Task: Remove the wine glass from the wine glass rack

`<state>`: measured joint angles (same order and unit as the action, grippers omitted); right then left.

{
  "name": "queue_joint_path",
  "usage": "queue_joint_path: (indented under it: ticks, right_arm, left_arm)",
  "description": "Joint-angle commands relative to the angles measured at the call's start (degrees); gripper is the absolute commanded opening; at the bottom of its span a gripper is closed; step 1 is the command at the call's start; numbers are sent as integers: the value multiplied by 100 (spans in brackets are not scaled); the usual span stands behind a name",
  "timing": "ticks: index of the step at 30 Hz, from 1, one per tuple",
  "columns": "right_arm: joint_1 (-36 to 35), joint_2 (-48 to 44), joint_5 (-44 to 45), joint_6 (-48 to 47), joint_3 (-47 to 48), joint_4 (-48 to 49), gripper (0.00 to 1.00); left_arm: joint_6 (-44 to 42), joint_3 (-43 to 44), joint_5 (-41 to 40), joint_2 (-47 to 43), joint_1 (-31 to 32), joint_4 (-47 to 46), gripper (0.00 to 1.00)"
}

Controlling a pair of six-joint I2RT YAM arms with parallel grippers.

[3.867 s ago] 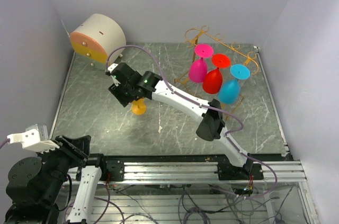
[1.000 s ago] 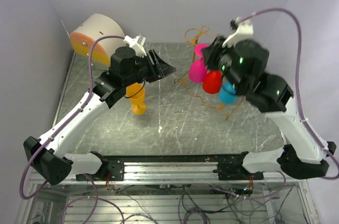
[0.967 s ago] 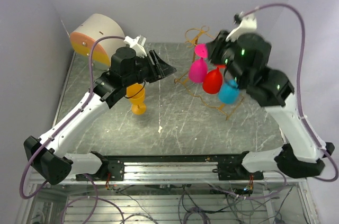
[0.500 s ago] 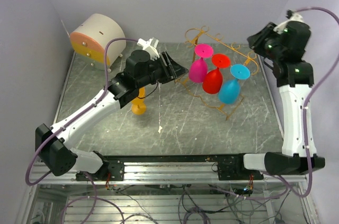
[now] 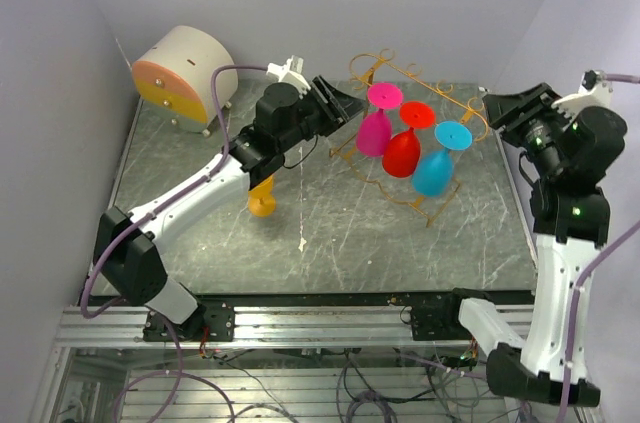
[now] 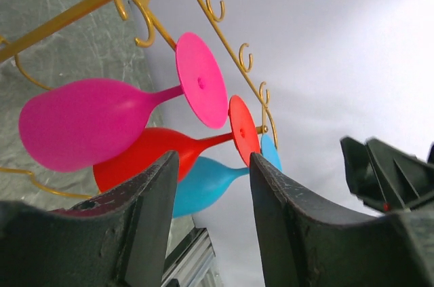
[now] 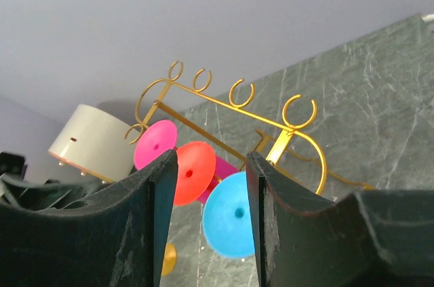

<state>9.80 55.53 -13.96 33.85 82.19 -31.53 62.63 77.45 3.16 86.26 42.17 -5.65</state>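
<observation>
We see the table (image 5: 200,233) carrying the wine glass rack (image 7: 278,148) a little right of its centre. Left gripper (image 5: 350,103) and right gripper (image 5: 500,108) flank it, both agape, holding nothing. Pink wine glass (image 5: 374,133), red wine glass (image 5: 402,153) and blue wine glass (image 5: 433,173) hang from its rails.

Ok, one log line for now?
left gripper open, by pink glass; right gripper open, apart; rack holds three glasses; orange glass on table

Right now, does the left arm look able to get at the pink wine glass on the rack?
Probably yes. The left gripper is open right beside the pink wine glass, which hangs outermost on that side of the rack; nothing stands between them.
</observation>
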Motion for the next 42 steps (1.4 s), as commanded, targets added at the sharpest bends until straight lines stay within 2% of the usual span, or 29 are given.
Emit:
queue_joint_path:
  ticks: [1, 18, 26, 42]
  right_arm:
    - [48, -547, -32, -29, -174, 49, 45]
    - [47, -850, -321, -186, -380, -192, 44]
    - [40, -870, -340, -223, -454, -182, 44]
    - [40, -943, -442, -167, -622, -37, 44]
  left_arm:
    - [267, 347, -85, 281, 1, -643, 56]
    - [539, 837, 8, 939, -99, -791, 52]
    - [595, 1148, 113, 1236, -101, -614, 39]
    - [575, 1212, 111, 1314, -95, -515, 37]
